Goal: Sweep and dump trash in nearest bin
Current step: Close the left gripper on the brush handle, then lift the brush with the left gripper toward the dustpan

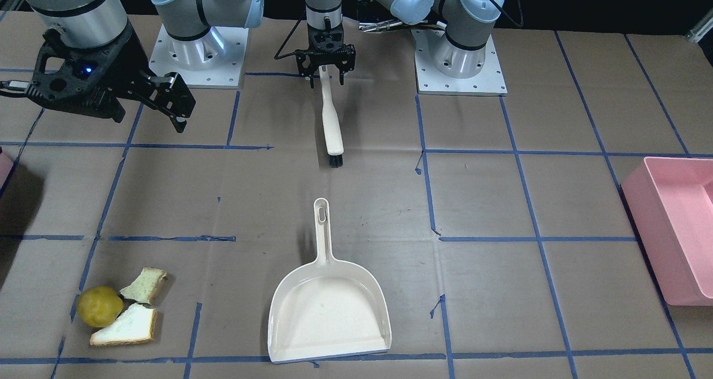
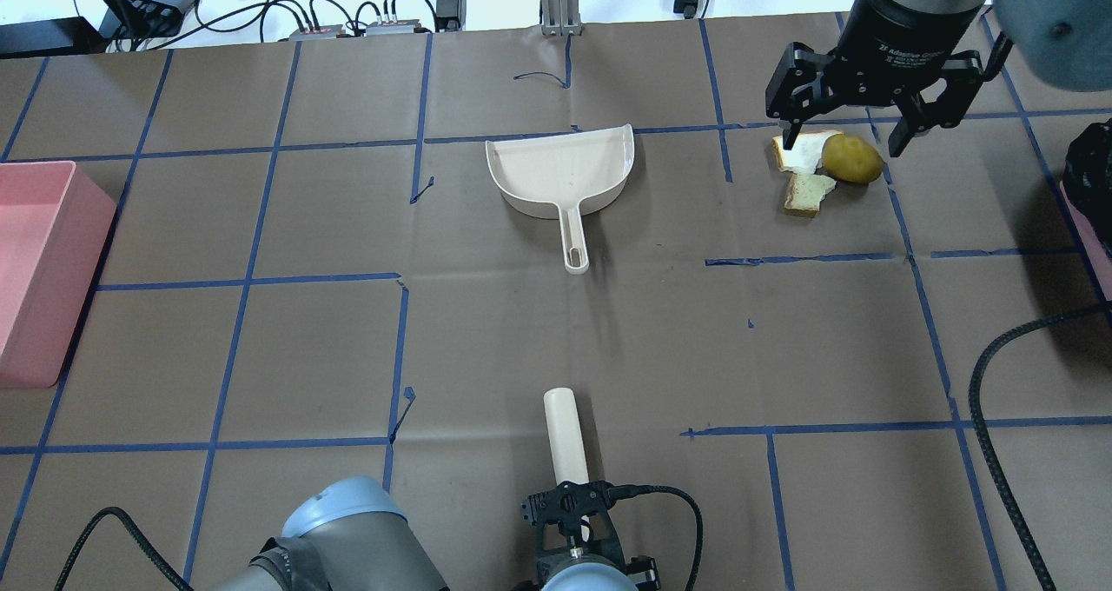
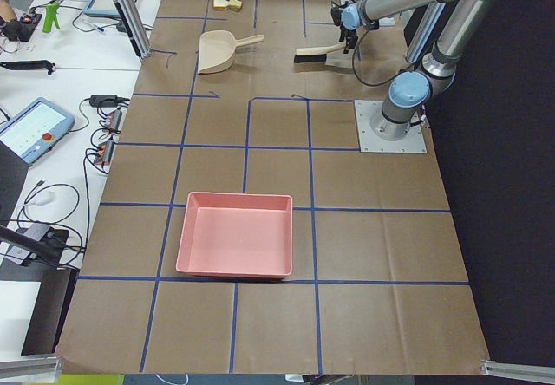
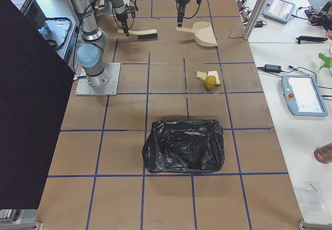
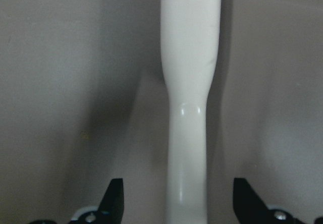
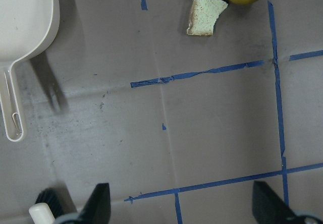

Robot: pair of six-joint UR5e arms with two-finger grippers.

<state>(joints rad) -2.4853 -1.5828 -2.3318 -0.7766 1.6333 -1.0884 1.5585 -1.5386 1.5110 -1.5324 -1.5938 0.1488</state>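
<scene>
Brown paper with blue tape lines covers the worktop (image 1: pixel 501 290). The left gripper (image 1: pixel 325 77) sits low, close to the robot's edge, in the middle. Its fingers are spread wide, one on each side of the brush handle, and they do not touch it. The brush (image 1: pixel 331 125) lies with its long side pointing straight away from the robot, black bristles at the far end. Past the bristles, by the far edge, lies the dustpan (image 1: pixel 328 306). Its handle points back at the brush.

The right gripper (image 2: pixel 840 139) hangs high over the worktop and points down. Its fingers are spread too, and it holds nothing.

The trash (image 1: pixel 131 323) is a yellow lump (image 1: pixel 99 306) and two torn bread slices (image 1: pixel 146 284). They lie close together by the far edge, out on the robot's right. That is well apart from the brush, and the right arm is nearer to it.

A little pink bit of the bin (image 1: pixel 4 170) peeks in at the right end. The big pink tub (image 1: pixel 685 223) is way over at the left end.

I think the left fingers need to close on the handle first.
</scene>
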